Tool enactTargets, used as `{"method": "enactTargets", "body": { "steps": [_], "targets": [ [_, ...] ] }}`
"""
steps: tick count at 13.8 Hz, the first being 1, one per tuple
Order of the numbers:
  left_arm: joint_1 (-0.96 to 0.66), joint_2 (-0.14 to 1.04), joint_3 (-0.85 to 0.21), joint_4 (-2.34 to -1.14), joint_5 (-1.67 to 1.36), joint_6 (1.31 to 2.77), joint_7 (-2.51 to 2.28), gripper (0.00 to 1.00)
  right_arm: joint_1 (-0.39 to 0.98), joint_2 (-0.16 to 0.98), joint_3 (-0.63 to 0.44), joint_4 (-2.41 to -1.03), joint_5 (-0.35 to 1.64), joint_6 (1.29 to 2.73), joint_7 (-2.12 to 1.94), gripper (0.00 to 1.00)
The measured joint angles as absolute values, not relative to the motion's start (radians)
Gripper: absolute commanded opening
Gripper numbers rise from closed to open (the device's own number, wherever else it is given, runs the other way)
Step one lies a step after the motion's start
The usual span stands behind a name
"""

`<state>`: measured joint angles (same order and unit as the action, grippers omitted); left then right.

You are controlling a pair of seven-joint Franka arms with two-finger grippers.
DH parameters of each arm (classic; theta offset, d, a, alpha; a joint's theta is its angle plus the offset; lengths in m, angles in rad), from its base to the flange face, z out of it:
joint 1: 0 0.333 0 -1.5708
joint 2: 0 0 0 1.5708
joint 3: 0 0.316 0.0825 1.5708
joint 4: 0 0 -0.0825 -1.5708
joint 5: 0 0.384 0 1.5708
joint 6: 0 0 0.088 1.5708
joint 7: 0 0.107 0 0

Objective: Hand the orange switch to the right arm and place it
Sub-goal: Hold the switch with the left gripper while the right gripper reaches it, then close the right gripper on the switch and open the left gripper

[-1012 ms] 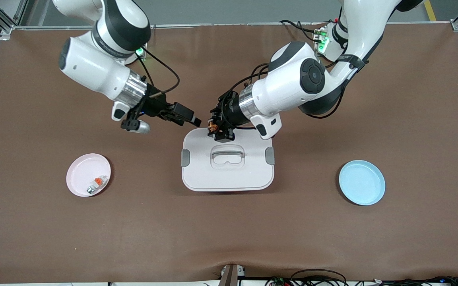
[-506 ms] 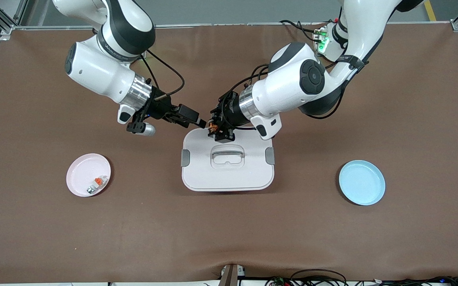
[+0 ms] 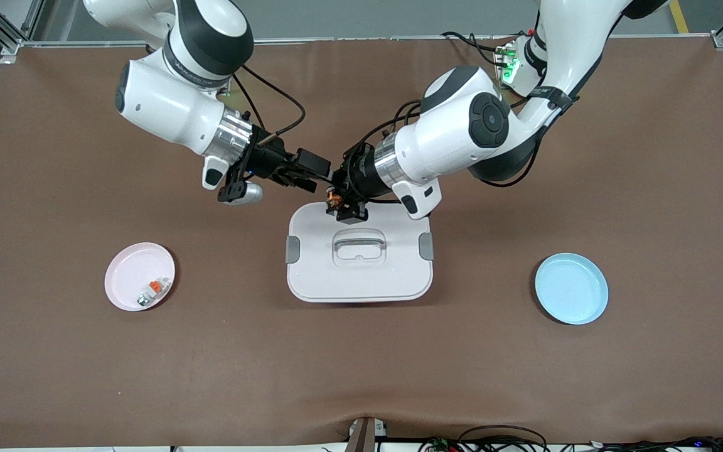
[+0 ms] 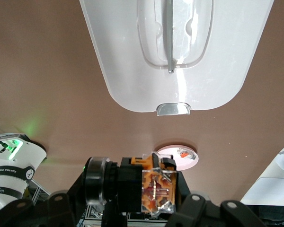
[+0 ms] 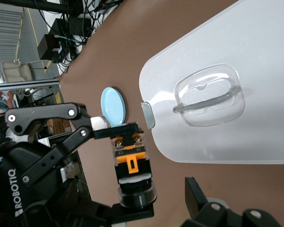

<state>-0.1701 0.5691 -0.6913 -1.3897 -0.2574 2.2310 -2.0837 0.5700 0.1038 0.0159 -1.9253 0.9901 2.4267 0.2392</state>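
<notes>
Clearance is tight over the white rectangular plastic lid's (image 3: 359, 263) edge nearest the robot bases, where the two grippers meet; brown table surface (image 3: 361, 364) lies open around. Left gripper (image 3: 340, 202) clamps the black blocky orange switch (image 3: 334, 201), orange face showing. Right gripper (image 3: 319, 177), jaws spread, sits just beside it. Two plates: one pink (image 3: 140, 276), one blue (image 3: 572, 288)

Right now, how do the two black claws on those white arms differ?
The left gripper is shut on the tiny black orange switch, held above the edge of the white lidded box; the right gripper holds nothing. The left gripper's fingers are held apart by the switch; the right gripper's stand wide open, beside the switch. Both are black two-finger claws meeting over the box's edge nearest the robots.
</notes>
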Motion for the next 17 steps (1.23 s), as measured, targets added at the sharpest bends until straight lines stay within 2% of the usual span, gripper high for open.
{"method": "enactTargets", "body": {
  "steps": [16, 17],
  "targets": [
    [-0.171, 0.577, -0.689, -1.392, -0.257, 2.231, -2.084, 0.00, 0.580, 0.155, 0.011, -1.923, 0.992, 2.448, 0.150, 1.00],
    [-0.172, 0.577, -0.689, -1.392, -0.257, 2.231, -2.084, 0.00, 0.580, 0.155, 0.011, -1.923, 0.993, 2.448, 0.150, 0.97]
  ]
}}
